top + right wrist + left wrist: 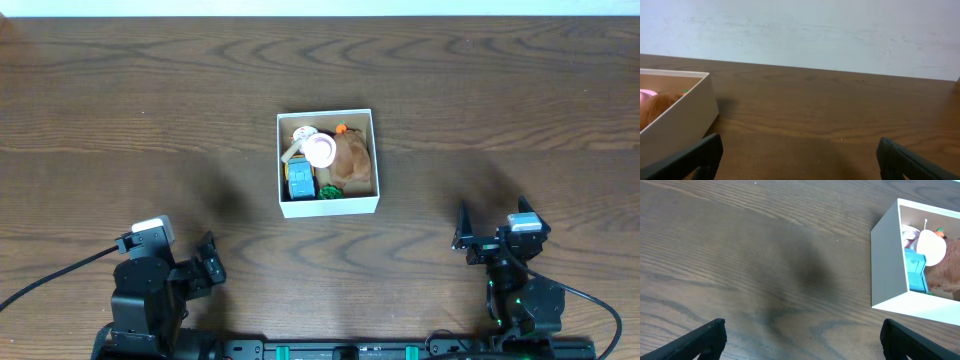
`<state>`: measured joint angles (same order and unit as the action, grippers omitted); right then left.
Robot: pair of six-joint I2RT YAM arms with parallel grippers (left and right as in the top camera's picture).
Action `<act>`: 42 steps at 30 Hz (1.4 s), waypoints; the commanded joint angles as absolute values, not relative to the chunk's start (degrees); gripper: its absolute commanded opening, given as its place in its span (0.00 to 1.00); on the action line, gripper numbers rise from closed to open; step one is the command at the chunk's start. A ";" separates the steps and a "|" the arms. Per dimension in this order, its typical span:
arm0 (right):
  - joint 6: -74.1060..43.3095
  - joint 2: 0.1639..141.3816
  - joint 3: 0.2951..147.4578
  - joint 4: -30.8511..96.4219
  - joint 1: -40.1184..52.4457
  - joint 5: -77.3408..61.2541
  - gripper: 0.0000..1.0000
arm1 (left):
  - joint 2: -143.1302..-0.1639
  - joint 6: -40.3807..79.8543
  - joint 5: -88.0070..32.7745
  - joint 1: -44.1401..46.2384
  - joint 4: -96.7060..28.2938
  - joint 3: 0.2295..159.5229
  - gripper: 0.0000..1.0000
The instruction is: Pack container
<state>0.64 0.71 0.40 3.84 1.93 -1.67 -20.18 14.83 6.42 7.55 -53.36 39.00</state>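
The container point(329, 207), a square white box with a brown inside, sits mid-table. It holds several small toys: a brown plush point(352, 160), a blue toy point(300, 180), a white and pink round piece point(320, 150) and a green bit point(330, 191). It also shows in the left wrist view point(887, 265) and in the right wrist view point(685, 117). My left gripper point(212, 262) point(802, 342) is open and empty near the front left. My right gripper point(468, 240) point(800, 160) is open and empty near the front right. Both are well away from the box.
The dark wooden table point(150, 90) runs to a pale wall at the back point(815, 30). Nothing else lies on the table around the box.
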 commanded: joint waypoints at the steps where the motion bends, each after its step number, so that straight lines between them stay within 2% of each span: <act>1: 0.03 0.38 0.32 4.16 1.50 -1.08 0.99 | -20.05 15.14 6.66 7.42 -53.32 38.89 0.98; 6: 0.03 0.38 0.32 4.16 1.50 -1.08 0.99 | -19.70 12.97 7.57 6.98 -54.08 38.59 0.98; 12: 0.03 0.38 0.32 4.16 1.50 -1.08 0.99 | -12.82 12.73 6.85 1.41 -49.78 31.11 0.98; 15: 0.03 0.38 0.32 4.16 1.50 -1.08 0.99 | -8.54 11.75 6.85 0.03 -41.74 24.88 0.98; 22: 0.03 0.38 0.32 4.16 1.50 -1.08 0.99 | -4.03 6.07 6.83 -2.31 -14.55 11.25 0.98; 25: 0.03 0.38 0.32 4.16 1.50 -1.08 0.99 | -2.72 5.32 6.42 -2.31 -7.51 7.05 0.98; 31: 0.03 0.38 0.32 4.16 1.50 -1.08 0.99 | -0.08 3.90 6.39 -2.55 -2.02 1.34 0.98; 42: 0.03 0.38 0.32 4.14 1.50 -1.08 0.99 | -0.27 3.88 1.67 -2.57 -4.03 0.27 0.98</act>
